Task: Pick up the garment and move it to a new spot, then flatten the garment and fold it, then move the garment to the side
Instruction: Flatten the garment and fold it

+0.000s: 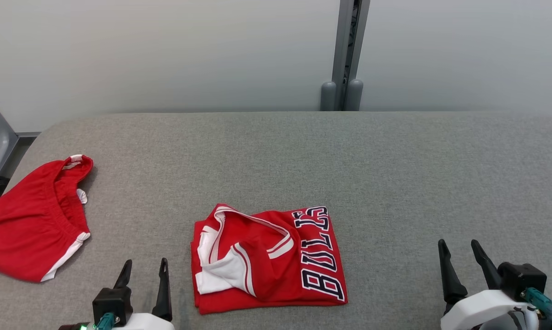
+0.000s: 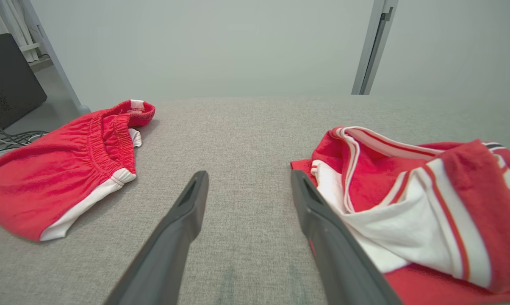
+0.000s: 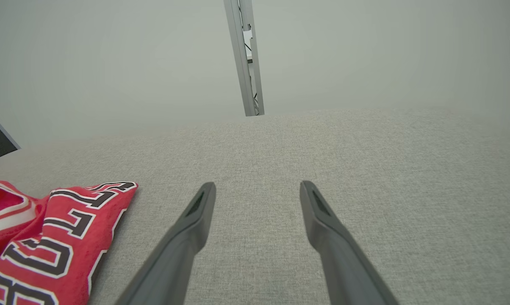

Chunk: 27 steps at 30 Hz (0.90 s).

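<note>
Folded jersey (image 1: 269, 259) on table (image 1: 303, 160), shorts (image 1: 33, 220) well left. Jaws apart, empty, on left gripper (image 1: 146, 263) near jersey and right gripper (image 1: 457, 244) farther off.

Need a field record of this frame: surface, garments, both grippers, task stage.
surface: grey cloth-covered table
jersey: red, folded, lettering up, centre near front edge
shorts: red, rumpled, far left, apart from jersey
left gripper: open, empty, beside jersey's left edge
right gripper: open, empty, well right of jersey
stage: jersey looks folded, not yet moved aside
</note>
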Available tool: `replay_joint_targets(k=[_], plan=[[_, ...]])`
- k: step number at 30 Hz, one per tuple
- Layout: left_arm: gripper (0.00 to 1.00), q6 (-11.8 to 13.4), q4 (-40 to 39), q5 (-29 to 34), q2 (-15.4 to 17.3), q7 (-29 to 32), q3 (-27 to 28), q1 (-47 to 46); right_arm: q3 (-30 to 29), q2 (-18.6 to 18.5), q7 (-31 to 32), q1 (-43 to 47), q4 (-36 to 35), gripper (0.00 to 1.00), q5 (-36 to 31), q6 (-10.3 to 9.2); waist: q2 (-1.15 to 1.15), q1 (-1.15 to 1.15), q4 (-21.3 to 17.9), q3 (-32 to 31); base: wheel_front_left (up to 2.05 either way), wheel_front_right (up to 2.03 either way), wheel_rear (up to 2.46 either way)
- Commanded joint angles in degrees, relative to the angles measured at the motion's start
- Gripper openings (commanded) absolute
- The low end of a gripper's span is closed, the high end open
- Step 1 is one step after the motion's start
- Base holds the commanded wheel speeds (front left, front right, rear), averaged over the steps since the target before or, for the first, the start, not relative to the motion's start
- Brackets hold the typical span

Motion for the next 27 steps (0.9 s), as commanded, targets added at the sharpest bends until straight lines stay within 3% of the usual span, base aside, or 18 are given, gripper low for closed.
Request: replay_joint_targets(k=[1, 9, 14, 22, 27], plan=[[1.00, -0.35, -0.26, 0.58, 0.31, -0.11, 0.66, 0.85, -0.01, -0.32, -0.28, 0.65, -0.12, 1.00, 0.35, 0.00, 0.00, 0.00, -0.37, -0.13, 0.00, 0.00, 0.00], [1.00, -0.88, -0.60, 0.90, 0.09, -0.11, 1.81, 0.95, 2.64, -0.30, -0.28, 0.98, -0.57, 1.00, -0.09, 0.00, 0.00, 0.00, -0.68, 0.43, 0.00, 0.00, 0.00], [1.00, -1.09, -0.36, 0.78, 0.05, -0.11, 1.49, 0.00, 11.15, -0.23, -0.28, -0.25, -2.79, 1.00, 1.61, 0.00, 0.00, 0.00, 0.56, 1.33, 0.00, 0.00, 0.00], [1.00, -1.04, 0.64, -0.36, 0.01, -0.11, -0.97, -0.84, 31.39, -0.39, -0.27, -5.34, -3.04, 1.00, 9.85, 0.00, 0.00, 0.00, 5.19, 2.78, 0.00, 0.00, 0.00], [1.00, -0.57, 1.23, -1.52, 0.01, -0.11, -2.51, -1.12, 37.28, -0.37, -0.27, -10.50, 0.95, 1.00, 13.91, 0.00, 0.00, 0.00, 8.78, 3.71, 0.00, 0.00, 0.00]])
